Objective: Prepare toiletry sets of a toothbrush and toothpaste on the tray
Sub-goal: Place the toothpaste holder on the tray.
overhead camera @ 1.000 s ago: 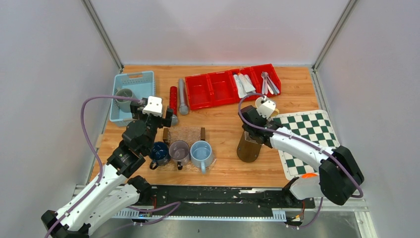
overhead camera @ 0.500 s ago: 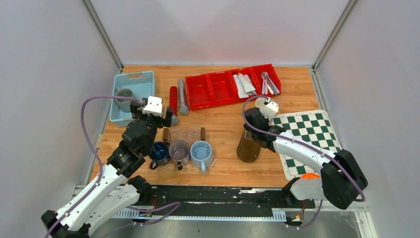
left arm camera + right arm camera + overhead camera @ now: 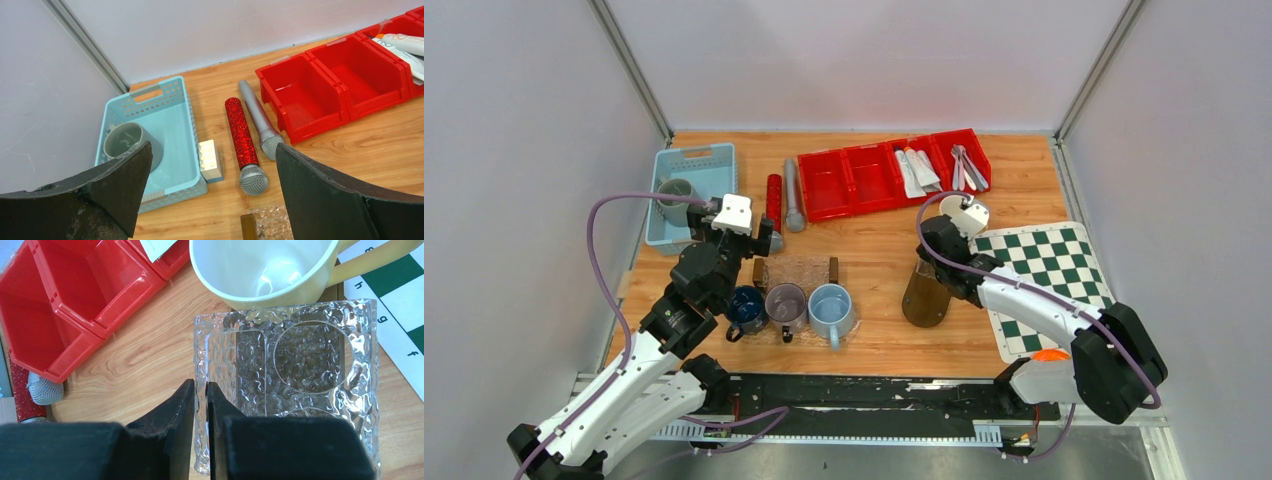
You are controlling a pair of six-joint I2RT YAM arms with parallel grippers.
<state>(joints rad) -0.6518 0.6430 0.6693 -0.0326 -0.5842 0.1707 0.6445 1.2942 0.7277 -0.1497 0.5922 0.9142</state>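
Note:
Toothpaste tubes (image 3: 917, 170) lie in the red bin row (image 3: 864, 185) at the back, with the toothbrushes (image 3: 967, 167) in the rightmost bin. Toothpaste also shows at the top right of the left wrist view (image 3: 402, 44). The clear, textured tray (image 3: 300, 365) stands on the wood, seen as a brownish shape from above (image 3: 924, 296). My right gripper (image 3: 200, 385) is shut on the tray's left rim; from above it (image 3: 932, 262) sits at the tray's far end. My left gripper (image 3: 214, 148) is open and empty above the table near the mugs (image 3: 757, 240).
A cream mug (image 3: 260, 270) stands just beyond the tray. A blue basket (image 3: 692, 170) holds a grey mug. Red (image 3: 774, 200) and grey (image 3: 793, 195) microphones lie by the bins. Three mugs (image 3: 786, 305) and a bubble-wrap block (image 3: 796, 270) sit front left, a chessboard (image 3: 1044, 280) right.
My right wrist has shifted slightly to the right, still gripping the tray's rim. The left arm has not moved.

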